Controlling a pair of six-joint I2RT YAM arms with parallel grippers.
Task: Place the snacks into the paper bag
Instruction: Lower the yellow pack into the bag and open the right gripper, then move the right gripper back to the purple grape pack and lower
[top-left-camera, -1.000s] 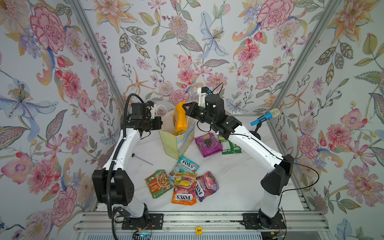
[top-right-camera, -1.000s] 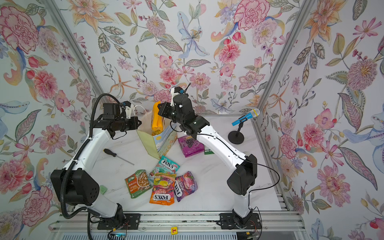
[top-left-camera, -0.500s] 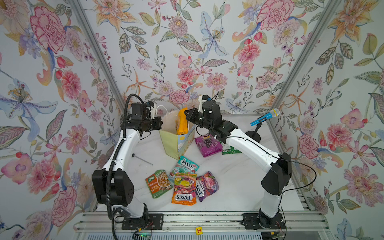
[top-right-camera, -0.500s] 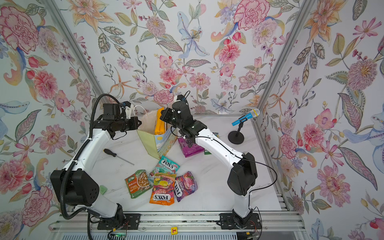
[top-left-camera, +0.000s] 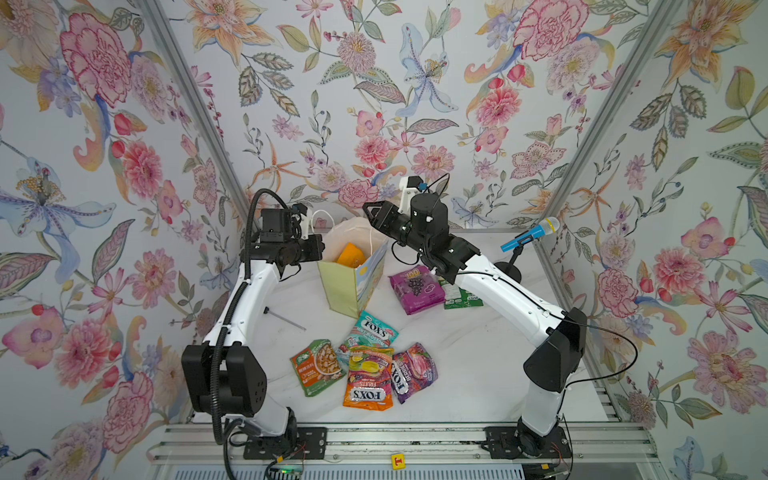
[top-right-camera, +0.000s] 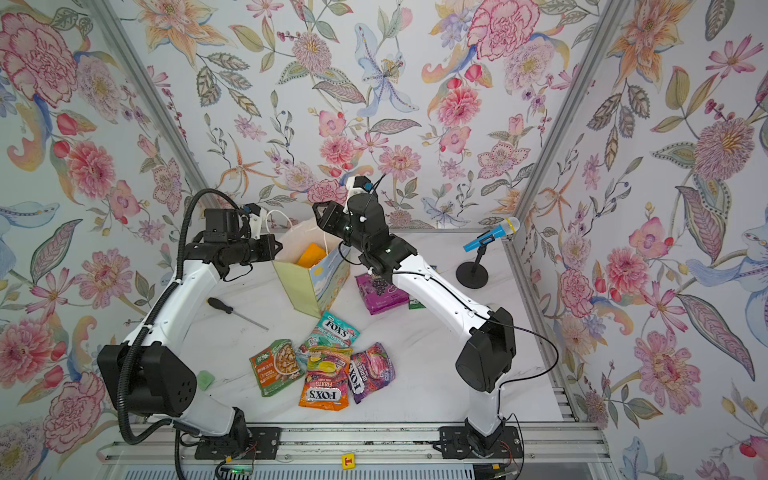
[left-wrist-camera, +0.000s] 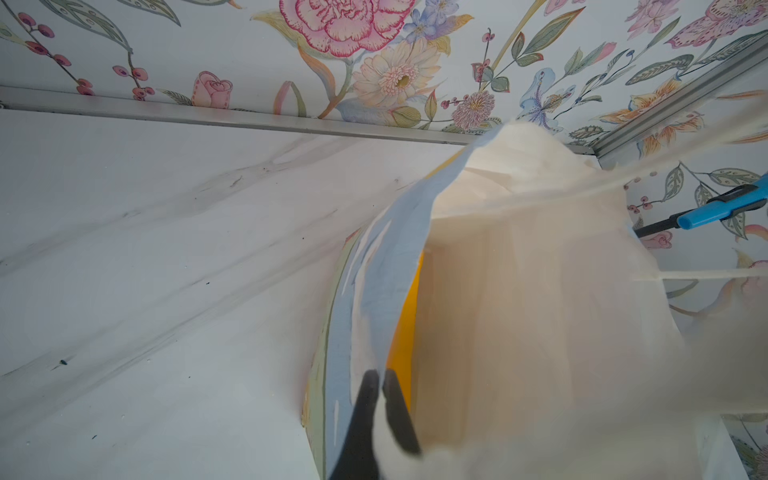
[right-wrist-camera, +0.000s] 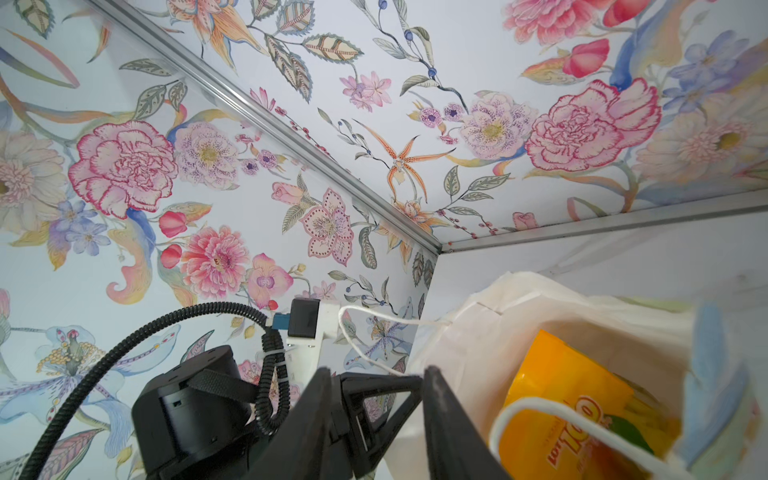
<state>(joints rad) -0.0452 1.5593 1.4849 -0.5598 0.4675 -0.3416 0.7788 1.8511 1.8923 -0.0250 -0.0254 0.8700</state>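
– Pinching the rim of the paper bag (left-wrist-camera: 390, 266), the left jaws are pressed together.
– And the right jaws?
– Spread and empty, they are held over the bag's open top. The yellow "100" packet (right-wrist-camera: 561, 415) is seen inside the bag; six other snacks (top-left-camera: 368, 376) are laid on the table (top-left-camera: 478, 374) near it.

- Walls (top-left-camera: 374, 83): floral wallpaper, pink and orange blooms on pale blue, on three sides.
- Corner strips (top-left-camera: 188, 112): bare metal.
- Tabletop (top-left-camera: 478, 374): white, grey-veined marble look.
- Front rail (top-left-camera: 415, 436): ribbed aluminium.
- Light: soft, even.
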